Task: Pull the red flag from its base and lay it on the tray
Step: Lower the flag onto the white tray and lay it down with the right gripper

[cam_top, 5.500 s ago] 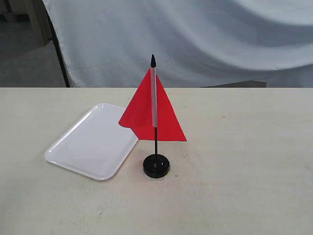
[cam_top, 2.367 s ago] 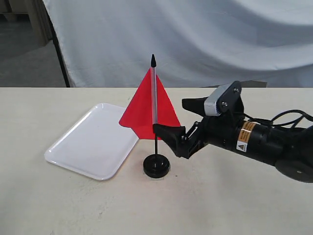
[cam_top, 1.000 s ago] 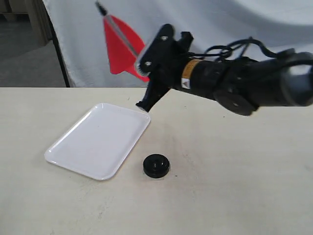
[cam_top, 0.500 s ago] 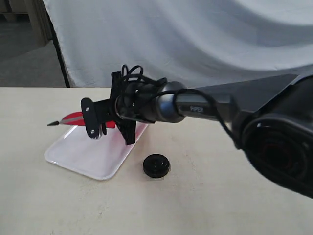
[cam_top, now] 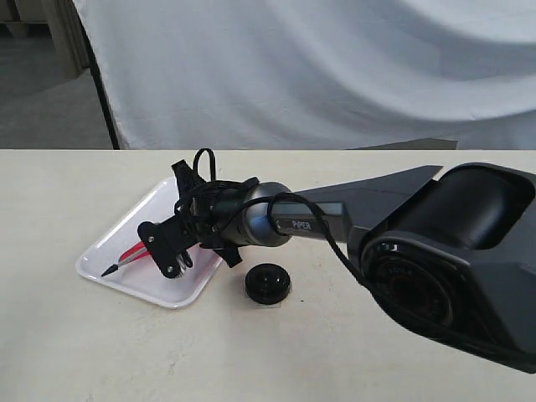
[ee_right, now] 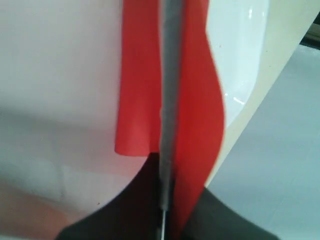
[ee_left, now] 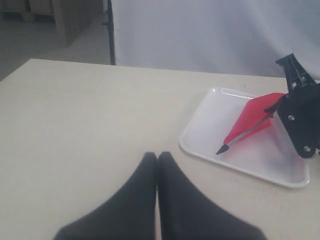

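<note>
The right gripper (cam_top: 172, 248) is closed tight on the thin stick of the red flag (cam_top: 132, 251). In the right wrist view its two fingers (ee_right: 130, 220) press the stick from both sides. The flag is off the base and lies almost flat, low over the tray (cam_top: 159, 213), with its black tip pointing toward the near left rim. Whether it touches the tray, I cannot tell. The base (cam_top: 268, 283) stands alone on the desk (cam_top: 84, 352), just beside the tray. The left gripper (ee_left: 157, 200) is closed with nothing in it, above bare desk and apart from the tray. Behind the desk hangs a white cloth (cam_top: 335, 67).
</note>
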